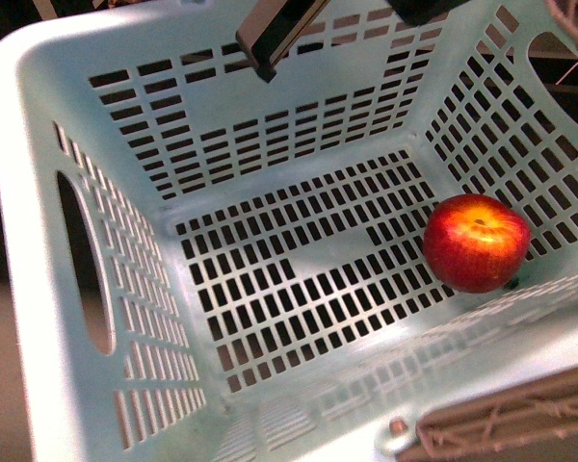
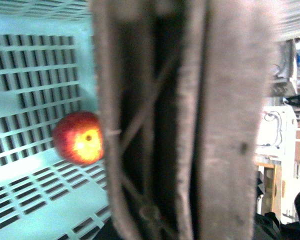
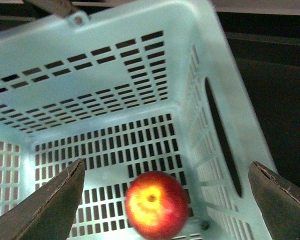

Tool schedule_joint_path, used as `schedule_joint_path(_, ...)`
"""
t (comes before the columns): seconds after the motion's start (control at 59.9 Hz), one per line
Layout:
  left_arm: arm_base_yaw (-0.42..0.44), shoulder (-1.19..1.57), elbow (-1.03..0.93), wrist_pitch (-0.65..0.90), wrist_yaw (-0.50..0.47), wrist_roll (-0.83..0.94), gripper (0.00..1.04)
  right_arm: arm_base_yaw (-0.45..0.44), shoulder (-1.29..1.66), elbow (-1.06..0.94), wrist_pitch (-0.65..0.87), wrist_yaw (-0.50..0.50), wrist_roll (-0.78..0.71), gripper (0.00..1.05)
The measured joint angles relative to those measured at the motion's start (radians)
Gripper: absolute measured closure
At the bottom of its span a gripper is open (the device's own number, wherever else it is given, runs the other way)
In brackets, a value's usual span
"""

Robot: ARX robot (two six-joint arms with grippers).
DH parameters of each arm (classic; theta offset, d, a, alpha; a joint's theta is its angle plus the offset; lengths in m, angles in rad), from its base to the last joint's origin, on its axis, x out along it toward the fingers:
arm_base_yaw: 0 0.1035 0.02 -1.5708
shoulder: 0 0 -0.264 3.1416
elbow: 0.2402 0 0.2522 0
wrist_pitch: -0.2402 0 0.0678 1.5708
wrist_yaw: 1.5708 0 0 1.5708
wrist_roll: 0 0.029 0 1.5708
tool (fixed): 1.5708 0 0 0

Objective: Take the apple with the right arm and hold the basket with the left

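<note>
Apple (image 1: 477,243) is located on the slotted floor of the basket (image 1: 19,192), near its right wall. The right pincer (image 3: 167,164) is held wide open and empty above it, one finger to each side, so that the fruit can be enclosed. The left wrist view is filled by the handle (image 2: 225,125); the left pincer is not seen, so its grip cannot be told
</note>
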Motion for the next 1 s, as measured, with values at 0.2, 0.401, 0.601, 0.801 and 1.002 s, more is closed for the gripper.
schedule_joint_path(0.2, 0.0, 0.0, 0.0, 0.0, -0.004, 0.002, 0.9, -0.134, -0.109, 0.018, -0.102, 0.073, -0.014, 0.09)
schedule_joint_path(0.401, 0.0, 0.0, 0.0, 0.0, 0.001, 0.001, 0.9, -0.222, -0.203, 0.016, -0.157, 0.097, -0.045, 0.09)
schedule_joint_path(0.601, 0.0, 0.0, 0.0, 0.0, 0.001, 0.0, 0.9, -0.222, -0.203, 0.014, -0.158, 0.094, -0.058, 0.09)
schedule_joint_path(0.801, 0.001, 0.0, 0.0, 0.0, -0.004, 0.005, 0.9, -0.209, -0.257, -0.211, 0.339, 0.098, -0.06, 0.37)
schedule_joint_path(1.002, 0.001, 0.0, 0.0, 0.0, 0.0, 0.002, 0.9, -0.13, -0.357, -0.328, 0.381, 0.176, -0.06, 0.73)
